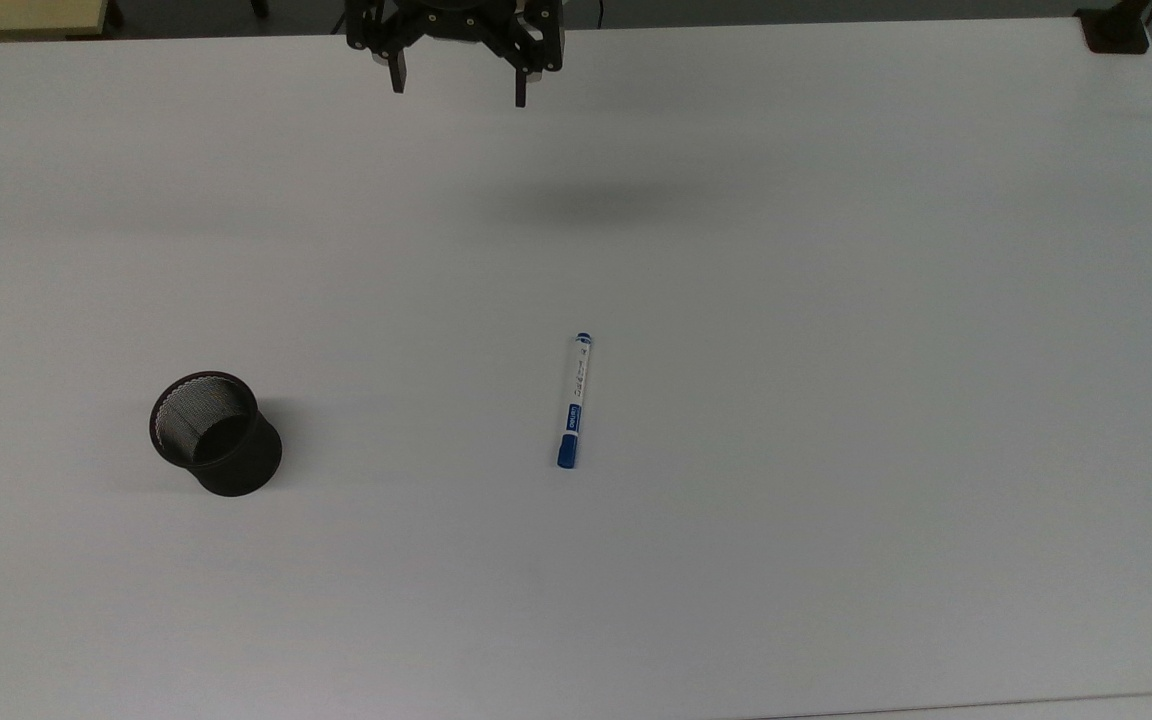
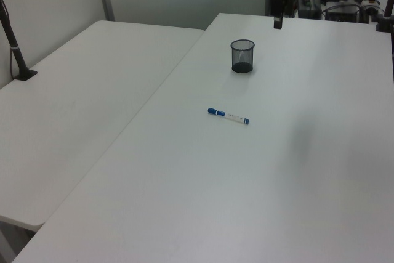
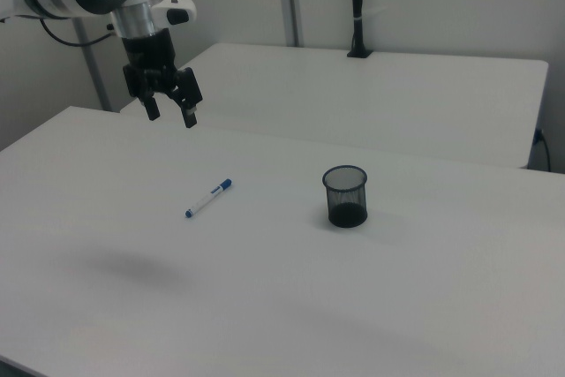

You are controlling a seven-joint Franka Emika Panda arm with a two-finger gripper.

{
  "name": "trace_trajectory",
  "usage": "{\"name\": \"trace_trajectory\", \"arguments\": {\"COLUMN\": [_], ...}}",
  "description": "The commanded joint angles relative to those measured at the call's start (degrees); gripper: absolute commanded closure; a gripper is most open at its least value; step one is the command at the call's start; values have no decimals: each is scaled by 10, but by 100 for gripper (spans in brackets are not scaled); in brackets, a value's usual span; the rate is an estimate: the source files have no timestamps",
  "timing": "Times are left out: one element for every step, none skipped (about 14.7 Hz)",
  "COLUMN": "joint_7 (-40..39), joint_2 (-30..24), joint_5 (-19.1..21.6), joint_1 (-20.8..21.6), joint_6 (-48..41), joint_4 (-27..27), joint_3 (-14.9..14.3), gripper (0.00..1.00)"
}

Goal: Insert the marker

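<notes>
Gripper (image 1: 458, 88) hangs high above the white table (image 1: 836, 400), fingers spread apart, nothing held; its upper body is cut off at the top view's upper edge. One marker (image 1: 574, 401) lies flat mid-table: slim white barrel, blue cap, blue label, print too small to read. One black mesh pen cup (image 1: 216, 433) stands upright, well apart from the marker toward the top view's left.

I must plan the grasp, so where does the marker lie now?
The marker lies flat on the white table near the top view's centre, to the right of the black mesh cup and apart from it.
</notes>
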Motion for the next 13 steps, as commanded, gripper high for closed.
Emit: {"name": "trace_trajectory", "arguments": {"joint_7": [-28, -28, -28, -29, -29, -29, -29, -29, -30, -30, -33, -38, -43], "joint_2": [-7, -7, -7, -7, -7, -7, -7, -7, -6, -5, 4, 12, 23], "joint_5": [0, 0, 0, 0, 0, 0, 0, 0, 0, 0, -2, -3, -2], "joint_1": [-4, -4, -4, -4, -4, -4, -4, -4, -4, -6, -6, -6, -6], "joint_6": [-5, -4, -3, -2, -2, -2, -2, -2, -2, 1, 6, 21, 37], "joint_4": [-10, -10, -10, -10, -10, -10, -10, -10, -10, -10, -8, -2, 0], "joint_3": [0, 0, 0, 0, 0, 0, 0, 0, 0, 0, -1, -3, -3], "gripper": [0, 0, 0, 0, 0, 0, 0, 0, 0, 0, 0, 0, 0]}}
